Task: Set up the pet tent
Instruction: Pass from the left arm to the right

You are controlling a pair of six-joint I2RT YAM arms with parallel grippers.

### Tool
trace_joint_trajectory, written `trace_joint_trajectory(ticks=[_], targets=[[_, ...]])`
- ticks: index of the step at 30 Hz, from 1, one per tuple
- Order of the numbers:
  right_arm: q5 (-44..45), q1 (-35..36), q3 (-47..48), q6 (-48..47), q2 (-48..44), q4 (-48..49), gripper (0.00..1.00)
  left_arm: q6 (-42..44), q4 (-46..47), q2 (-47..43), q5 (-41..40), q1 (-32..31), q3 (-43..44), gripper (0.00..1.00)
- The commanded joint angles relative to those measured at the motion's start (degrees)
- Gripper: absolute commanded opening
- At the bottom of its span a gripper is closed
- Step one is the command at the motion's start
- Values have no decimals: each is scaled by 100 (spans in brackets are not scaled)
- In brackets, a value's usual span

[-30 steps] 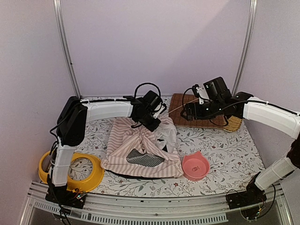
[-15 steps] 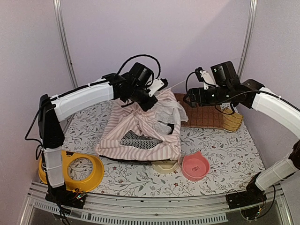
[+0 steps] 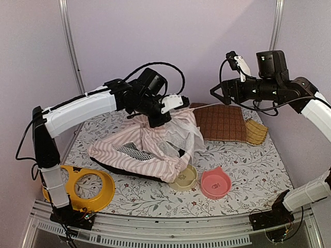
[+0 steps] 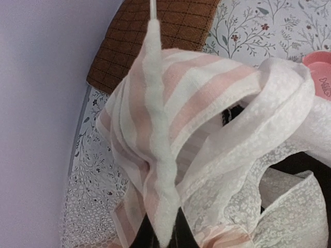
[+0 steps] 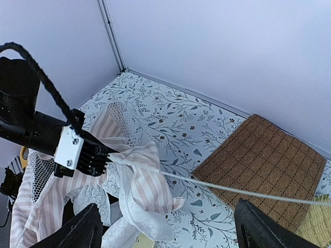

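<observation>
Currently I have the left pincer (image 3: 161,116) pressed together on the gathered top of the pet tent (image 3: 139,155). The tent hangs below that pincer, with its lower folds resting on the table (image 3: 248,160). The right pincer (image 3: 218,94) is spread wide, holds nothing, and sits raised well apart from the fabric. From the left pincer's pinch a thin clear pole (image 5: 217,187) runs out toward the right pincer, its long axis lying almost straight across between the two. In the right wrist view it passes just ahead of the spread fingers; I cannot tell whether it touches one. The right arm is nearer the pole's outer length. I judge the next move needs the right pincer advanced onto the pole, with its jaws set square to that axis.
</observation>
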Motion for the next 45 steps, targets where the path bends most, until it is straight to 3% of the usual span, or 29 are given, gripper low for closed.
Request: trace_joint_trajectory(ticks=[1, 6, 17, 28, 35, 37, 41, 45], targets=[[-506, 43, -90, -532, -22, -242, 89, 761, 357, -728, 199, -449, -719, 0], [-1016, 256, -141, -978, 312, -352, 87, 1094, 872, -1305, 27, -867, -1767, 0], [-2324, 910, -760, -1515, 549, -66, 79, 1182, 1408, -2183, 139, -1019, -2758, 0], [-1602, 1348, -645, -1576, 926, 190, 74, 1333, 1543, -2506, 143, -1074, -2765, 0], [-1613, 1361, -482, -1572, 1131, 222, 54, 1500, 2104, -2646, 79, -1077, -2893, 0], [-1635, 1363, -474, -1542, 1187, 275, 43, 1530, 2227, -2645, 55, -1067, -2918, 0], [-1388, 1357, -508, -1299, 1242, 525, 3, 1447, 2773, -2699, -38, -984, -3040, 0], [-887, 1355, -581, -880, 1201, 929, 0, 1136, 3792, -2973, -164, -877, -3373, 35]])
